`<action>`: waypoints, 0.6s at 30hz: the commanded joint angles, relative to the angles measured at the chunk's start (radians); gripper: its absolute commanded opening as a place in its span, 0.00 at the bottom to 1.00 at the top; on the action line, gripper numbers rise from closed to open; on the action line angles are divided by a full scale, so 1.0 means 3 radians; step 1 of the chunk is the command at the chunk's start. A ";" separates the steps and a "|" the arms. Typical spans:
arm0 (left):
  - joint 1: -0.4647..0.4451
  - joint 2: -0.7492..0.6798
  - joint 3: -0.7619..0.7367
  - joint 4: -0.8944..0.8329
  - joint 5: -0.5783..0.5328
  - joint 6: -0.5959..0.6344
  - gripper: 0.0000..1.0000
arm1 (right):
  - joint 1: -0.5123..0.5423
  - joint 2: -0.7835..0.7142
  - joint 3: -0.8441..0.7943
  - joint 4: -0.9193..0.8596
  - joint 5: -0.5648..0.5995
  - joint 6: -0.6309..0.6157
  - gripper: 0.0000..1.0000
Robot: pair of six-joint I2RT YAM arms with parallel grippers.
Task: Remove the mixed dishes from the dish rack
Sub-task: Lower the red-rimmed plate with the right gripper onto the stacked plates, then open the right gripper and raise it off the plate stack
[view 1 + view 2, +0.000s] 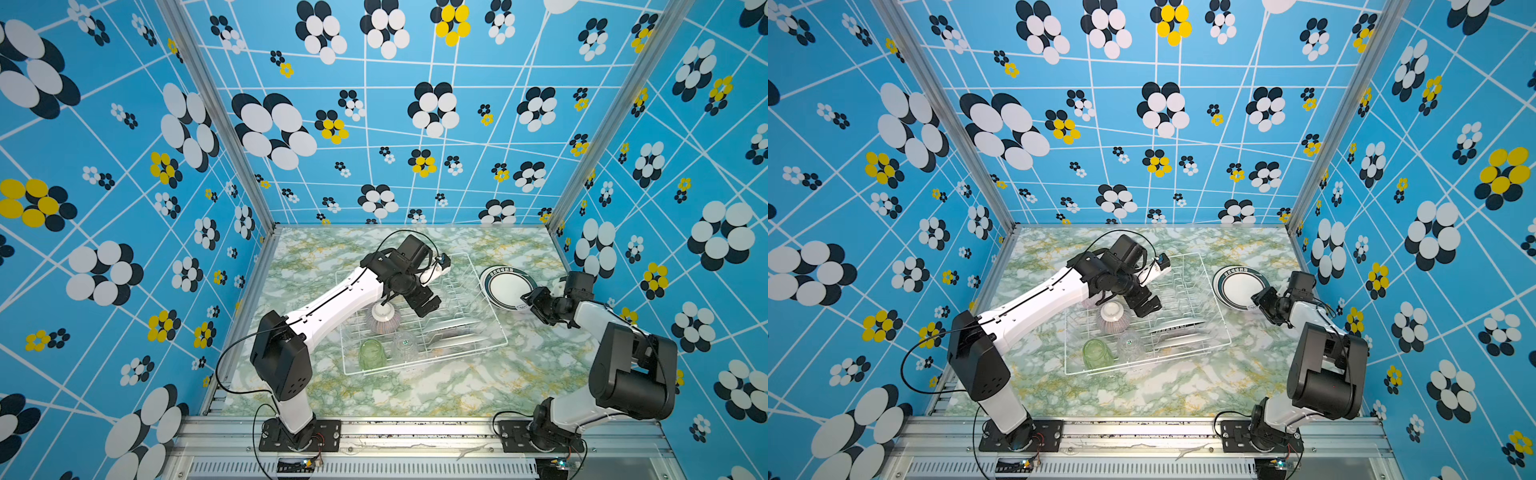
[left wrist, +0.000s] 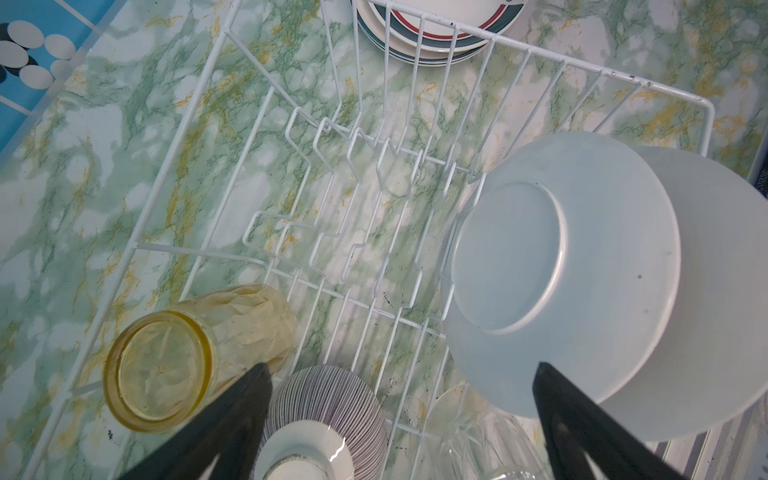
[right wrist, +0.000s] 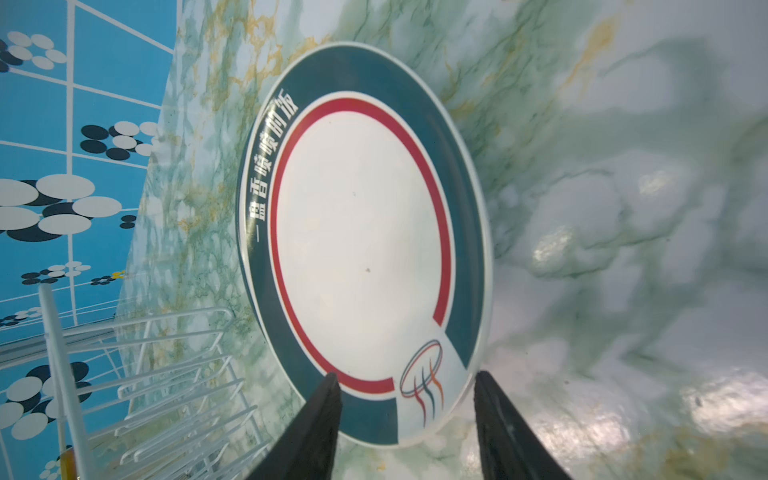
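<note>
right wrist view gives me the right pincer (image 3: pixel 405 376) with jaws parted at the near rim of the plate (image 3: pixel 361 249), lying flat just outside the rack (image 3: pixel 64 374) and straight ahead, so i'd back straight out.

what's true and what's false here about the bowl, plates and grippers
1. The bowl sits upside down in the rack. True.
2. The left gripper holds the bowl. False: it is open and empty, above the rack.
3. A plate lies on the table beside the rack. True.
4. The rack holds no plates. False: two plates stand in it.
5. The right gripper is shut. False: its jaws stand apart at the plate's rim.
</note>
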 commanded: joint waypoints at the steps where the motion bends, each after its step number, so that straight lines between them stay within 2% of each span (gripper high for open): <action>1: -0.0027 0.0040 0.0116 -0.0080 -0.0034 0.0043 1.00 | -0.0019 -0.0017 0.0157 -0.0302 0.0164 -0.0243 0.56; 9: -0.0048 0.0096 0.0186 -0.0151 -0.0063 0.0084 0.99 | -0.0010 0.0164 0.0420 -0.0566 0.0575 -0.0471 0.64; 18: -0.0054 0.0158 0.0228 -0.0147 -0.0059 0.0092 0.99 | 0.0129 0.0427 0.0725 -0.0656 0.0747 -0.0571 0.67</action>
